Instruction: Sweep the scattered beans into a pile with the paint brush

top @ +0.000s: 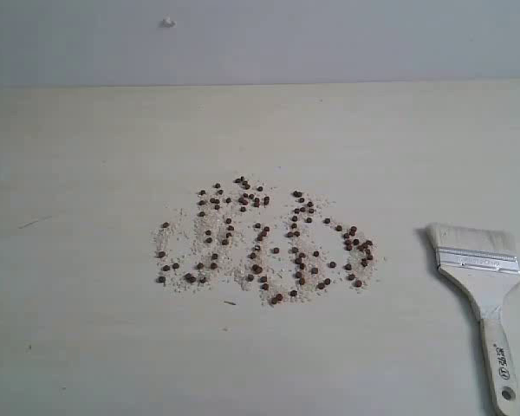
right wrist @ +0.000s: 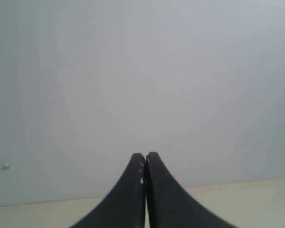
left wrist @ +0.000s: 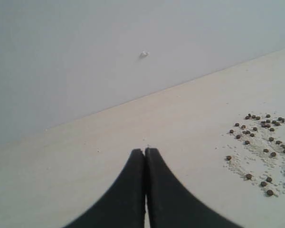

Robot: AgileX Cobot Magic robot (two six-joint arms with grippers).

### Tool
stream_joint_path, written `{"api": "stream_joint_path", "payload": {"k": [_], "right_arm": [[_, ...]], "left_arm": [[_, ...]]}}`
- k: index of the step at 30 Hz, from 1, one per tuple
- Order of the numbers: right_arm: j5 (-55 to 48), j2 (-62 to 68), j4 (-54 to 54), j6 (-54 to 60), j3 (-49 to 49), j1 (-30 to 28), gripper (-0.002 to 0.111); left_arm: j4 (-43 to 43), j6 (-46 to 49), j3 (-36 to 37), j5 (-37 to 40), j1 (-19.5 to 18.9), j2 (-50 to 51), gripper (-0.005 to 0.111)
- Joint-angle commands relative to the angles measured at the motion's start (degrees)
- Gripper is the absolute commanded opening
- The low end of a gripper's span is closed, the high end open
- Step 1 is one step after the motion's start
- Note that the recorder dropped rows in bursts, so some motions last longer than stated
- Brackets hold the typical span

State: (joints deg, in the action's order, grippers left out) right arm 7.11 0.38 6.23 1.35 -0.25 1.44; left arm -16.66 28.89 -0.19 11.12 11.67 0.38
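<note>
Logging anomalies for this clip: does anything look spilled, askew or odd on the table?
The beans lie spilled in a loose patch on the table among whitish crumbs, not heaped. The paint brush lies flat to their right in the exterior view, untouched. A small pale speck marks the wall. Nothing looks damaged.

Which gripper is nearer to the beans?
Left, probably. The left gripper hangs over the table with the beans nearby; the right gripper faces the wall, no beans in its view.

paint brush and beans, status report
Left gripper shut, empty; right gripper shut, empty. Paint brush lying free beside beans. No pile yet. Nothing in the way.
</note>
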Motion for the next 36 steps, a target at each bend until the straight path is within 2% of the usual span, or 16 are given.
{"api": "stream_joint_path", "payload": {"k": [1,9,12,16,20,24,32,33,36], "right_arm": [[0.73,-0.38,-0.07,-0.06,0.25,-0.14,0.0],[3.7,-0.38,-0.07,-0.63,0.25,-0.14,0.0],[2.65,-0.38,1.86,-9.91,0.25,-0.14,0.0],[2.65,-0.38,7.25,-27.91,0.25,-0.14,0.0],[2.47,-0.38,7.25,-31.67,0.25,-0.14,0.0],[-3.94,-0.38,7.37,-35.84,0.25,-0.14,0.0],[1.76,-0.38,7.2,-35.73,0.25,-0.14,0.0],[7.01,-0.38,6.96,-30.16,0.25,-0.14,0.0],[9.04,3.5,8.22,-21.85,-1.95,-0.14,0.0]], "left_arm": [[0.09,-0.08,0.19,-0.06,0.26,-0.31,0.0],[0.09,-0.08,0.19,-0.06,0.26,-0.31,0.0],[0.09,-0.08,0.19,-0.06,0.26,-0.31,0.0],[0.09,-0.08,0.19,-0.06,0.26,-0.31,0.0],[0.09,-0.08,0.19,-0.06,0.26,-0.31,0.0],[0.09,-0.08,0.19,-0.06,0.26,-0.31,0.0],[0.09,-0.08,0.19,-0.06,0.26,-0.31,0.0],[0.09,-0.08,0.19,-0.06,0.26,-0.31,0.0],[0.09,-0.08,0.19,-0.06,0.26,-0.31,0.0]]}}
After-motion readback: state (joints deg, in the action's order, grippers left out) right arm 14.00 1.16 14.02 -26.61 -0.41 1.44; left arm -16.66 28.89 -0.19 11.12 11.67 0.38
